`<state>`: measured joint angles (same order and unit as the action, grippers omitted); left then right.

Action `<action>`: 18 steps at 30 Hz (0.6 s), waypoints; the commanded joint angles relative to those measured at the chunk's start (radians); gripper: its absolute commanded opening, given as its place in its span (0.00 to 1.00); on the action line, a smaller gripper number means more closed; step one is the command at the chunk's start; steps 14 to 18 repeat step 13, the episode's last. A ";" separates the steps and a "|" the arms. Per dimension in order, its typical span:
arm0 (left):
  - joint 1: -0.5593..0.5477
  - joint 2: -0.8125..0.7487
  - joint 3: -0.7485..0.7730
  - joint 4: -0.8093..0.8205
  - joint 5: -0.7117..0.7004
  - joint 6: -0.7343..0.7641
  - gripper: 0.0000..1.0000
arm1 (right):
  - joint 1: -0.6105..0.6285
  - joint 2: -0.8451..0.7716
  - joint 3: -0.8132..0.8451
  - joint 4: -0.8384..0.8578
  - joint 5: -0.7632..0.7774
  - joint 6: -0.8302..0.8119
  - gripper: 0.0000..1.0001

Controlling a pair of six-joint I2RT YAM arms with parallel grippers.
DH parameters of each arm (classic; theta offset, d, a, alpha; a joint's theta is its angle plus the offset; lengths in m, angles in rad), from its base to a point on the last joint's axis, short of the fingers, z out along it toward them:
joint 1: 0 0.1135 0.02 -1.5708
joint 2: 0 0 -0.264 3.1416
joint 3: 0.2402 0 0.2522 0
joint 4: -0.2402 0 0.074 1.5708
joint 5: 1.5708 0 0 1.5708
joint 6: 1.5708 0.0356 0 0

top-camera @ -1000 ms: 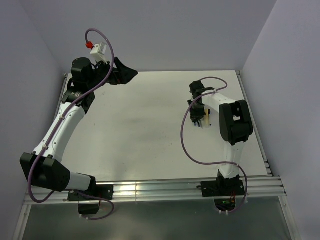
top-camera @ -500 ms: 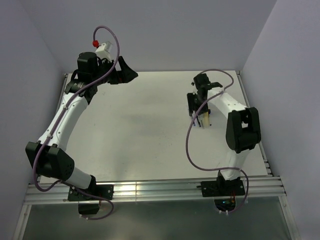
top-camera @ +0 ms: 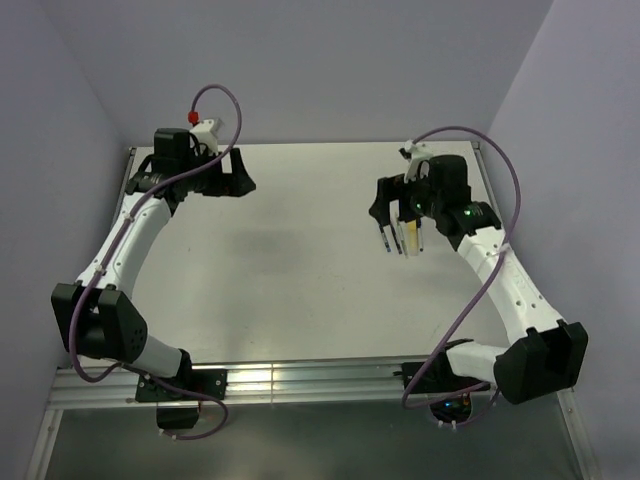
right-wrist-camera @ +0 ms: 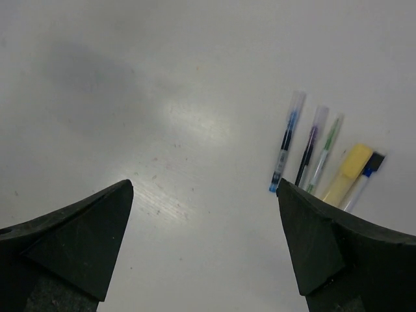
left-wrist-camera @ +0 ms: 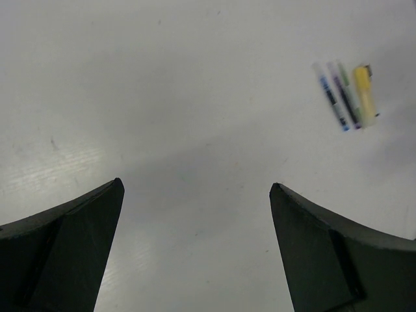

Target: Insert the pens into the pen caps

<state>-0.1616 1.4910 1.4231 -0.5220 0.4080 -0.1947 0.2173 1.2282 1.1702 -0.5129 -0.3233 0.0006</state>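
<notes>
Over on the right half of the desk (top-camera: 300,260) the pens lie side by side in one tidy row, and I see no loose cap anywhere. Through the right wrist camera I count a blue pen (right-wrist-camera: 285,153), a purple pen (right-wrist-camera: 309,148) and a green pen (right-wrist-camera: 323,155), each with a clear sleeve over its far end. Next come a yellow cap (right-wrist-camera: 353,164) in line with a pale pen (right-wrist-camera: 335,188), and a dark-ended pen (right-wrist-camera: 369,170) just beside it. My judgement is that the capping is done or very nearly done. I cannot tell from these views whether every cap is pushed fully home, so a check of the seating is what I would count as left.

My right pincer (right-wrist-camera: 203,188) is spread wide and carries nothing. The row lies ahead of it and off to the right of its gap, not between the fingers, and the near ends of the last two pens pass behind the right finger in that view. From above, this pincer sits by the far end of the row.

My left pincer (left-wrist-camera: 195,186) is likewise spread wide and empty, near the far left corner, with the pens well apart from it across the desk.
</notes>
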 commanded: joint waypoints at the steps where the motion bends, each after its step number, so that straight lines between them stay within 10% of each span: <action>1: 0.007 -0.119 -0.154 -0.004 -0.058 0.129 0.99 | -0.002 -0.036 -0.177 0.108 -0.069 -0.053 1.00; 18: 0.008 -0.249 -0.274 -0.010 -0.150 0.129 0.99 | -0.002 -0.188 -0.330 0.160 -0.111 -0.099 1.00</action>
